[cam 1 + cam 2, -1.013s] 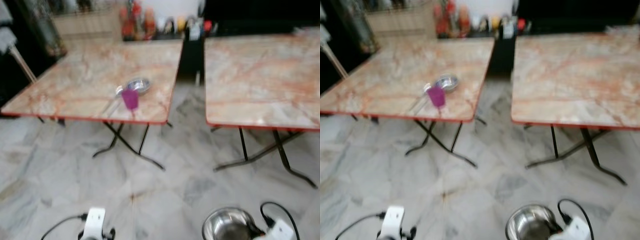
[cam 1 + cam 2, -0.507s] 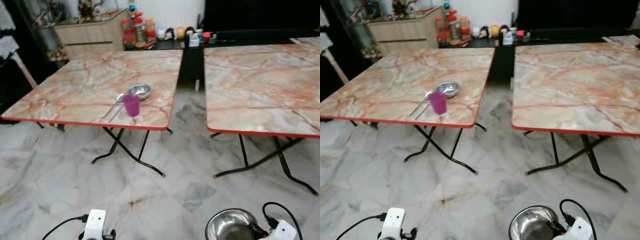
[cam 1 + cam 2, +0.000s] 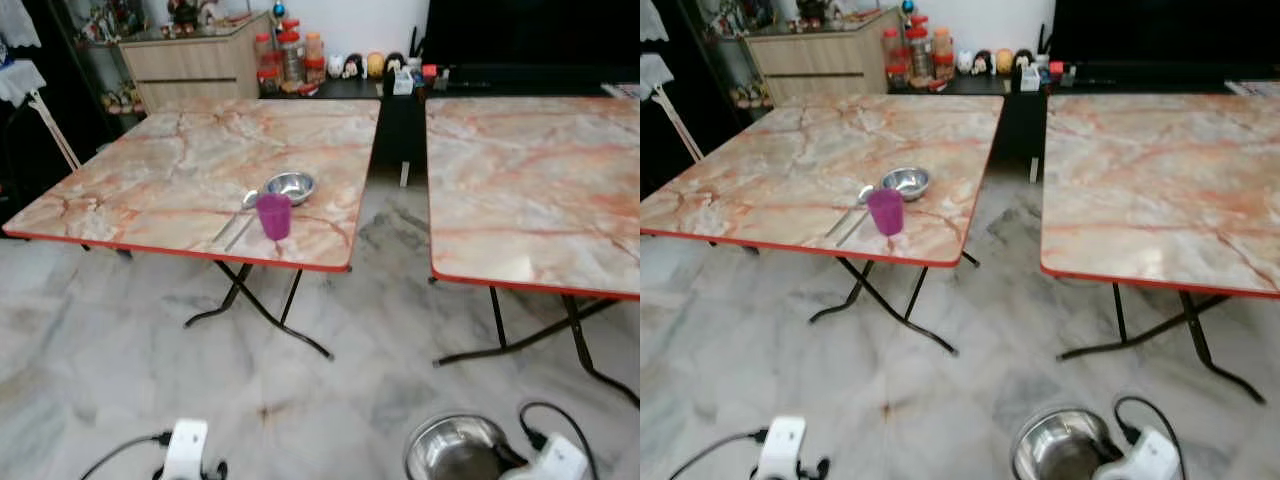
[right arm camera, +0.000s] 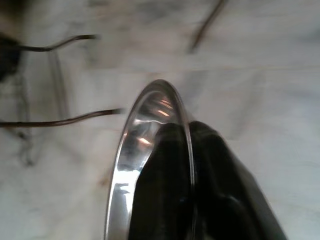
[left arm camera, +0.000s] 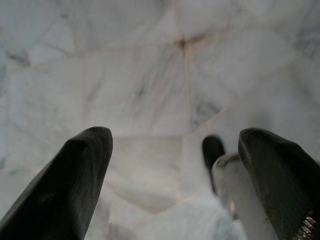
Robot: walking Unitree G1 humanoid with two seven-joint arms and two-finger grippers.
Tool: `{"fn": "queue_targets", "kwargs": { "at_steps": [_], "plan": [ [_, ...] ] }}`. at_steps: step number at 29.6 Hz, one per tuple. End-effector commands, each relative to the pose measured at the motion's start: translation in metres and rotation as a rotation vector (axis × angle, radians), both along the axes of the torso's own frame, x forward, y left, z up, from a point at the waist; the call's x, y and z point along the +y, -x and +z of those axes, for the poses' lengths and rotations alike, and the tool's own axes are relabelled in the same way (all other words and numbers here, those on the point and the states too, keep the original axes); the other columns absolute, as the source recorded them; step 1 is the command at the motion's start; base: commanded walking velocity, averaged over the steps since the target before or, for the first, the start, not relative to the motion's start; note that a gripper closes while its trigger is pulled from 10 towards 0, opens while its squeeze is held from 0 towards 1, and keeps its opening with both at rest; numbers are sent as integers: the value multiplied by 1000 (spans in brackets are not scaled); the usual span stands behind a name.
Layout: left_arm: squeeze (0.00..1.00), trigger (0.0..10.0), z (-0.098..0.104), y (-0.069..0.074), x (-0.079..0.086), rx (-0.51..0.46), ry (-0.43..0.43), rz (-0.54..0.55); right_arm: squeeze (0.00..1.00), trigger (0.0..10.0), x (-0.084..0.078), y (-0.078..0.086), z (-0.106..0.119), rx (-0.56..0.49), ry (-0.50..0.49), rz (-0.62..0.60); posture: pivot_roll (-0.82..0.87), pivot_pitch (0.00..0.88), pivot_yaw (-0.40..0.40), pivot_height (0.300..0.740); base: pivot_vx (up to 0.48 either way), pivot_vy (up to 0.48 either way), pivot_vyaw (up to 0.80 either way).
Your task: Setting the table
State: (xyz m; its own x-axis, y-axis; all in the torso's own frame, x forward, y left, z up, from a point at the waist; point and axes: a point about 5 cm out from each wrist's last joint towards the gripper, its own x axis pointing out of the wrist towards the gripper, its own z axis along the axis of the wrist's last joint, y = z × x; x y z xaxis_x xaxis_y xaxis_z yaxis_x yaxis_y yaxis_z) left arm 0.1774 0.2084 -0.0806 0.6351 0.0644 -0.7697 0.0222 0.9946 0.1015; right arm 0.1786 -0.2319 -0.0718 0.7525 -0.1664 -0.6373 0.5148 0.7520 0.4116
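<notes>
A steel bowl [image 3: 455, 452] hangs low over the floor at the bottom right, held by its rim. My right gripper [image 4: 189, 150] is shut on that rim, one finger inside the bowl [image 4: 145, 150] and one outside. My left gripper [image 5: 175, 175] hangs open above the floor tiles with nothing between its fingers; its wrist [image 3: 185, 450] shows at the bottom left. On the left table [image 3: 150, 190] stand a purple cup [image 3: 274, 215], a small steel bowl [image 3: 289, 187] behind it and cutlery [image 3: 236, 222] lying beside the cup.
A second marble-top folding table [image 3: 540, 180] stands to the right, with a gap of floor [image 3: 385, 260] between the two. Behind are a wooden cabinet [image 3: 200, 65], jars [image 3: 290, 55] and a dark unit. Both tables have crossed black legs [image 3: 260, 305].
The camera has shifted and sharpened; the tables now sit slightly to the right and nearer. The bowl stays in my right gripper and both arms keep their places.
</notes>
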Motion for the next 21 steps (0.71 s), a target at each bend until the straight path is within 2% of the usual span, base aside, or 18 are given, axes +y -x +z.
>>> {"fn": "queue_targets", "kwargs": {
  "at_steps": [1, 21],
  "plan": [
    [0, 10000, 1, -2, -1, -1, -3, -2, 0, 10000, -9, 9, -2, 24, 24, -15, -66, 0, 61, 740, 0, 0, 444],
    [0, 10000, 0, 0, 2, 6, -3, -5, 0, 10000, -6, 9, -3, 34, 30, -6, -64, 0, 69, 740, 0, 0, 708]
  ]
}}
